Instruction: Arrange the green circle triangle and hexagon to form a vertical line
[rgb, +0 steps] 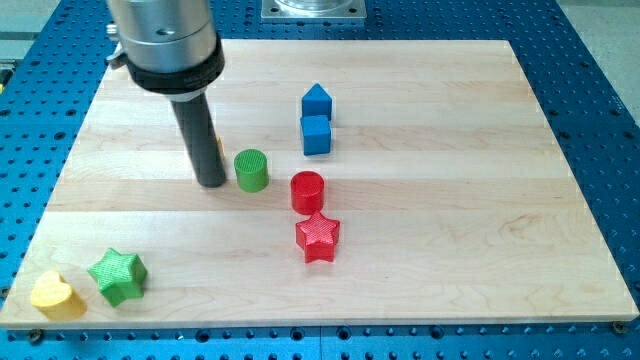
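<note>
A green circle block (251, 169) stands left of the board's middle. My tip (212, 183) rests on the board just to its left, a small gap apart. A sliver of an orange block (219, 141) shows behind the rod; its shape is hidden. A blue pentagon-like block (316, 100) sits above a blue cube (316, 134) to the right of the green circle. I see no triangle or hexagon block that I can make out.
A red circle block (308, 190) and a red star (318, 236) stand below the blue blocks. A green star (118, 276) and a yellow heart (57, 295) lie at the bottom left corner of the wooden board (480, 200).
</note>
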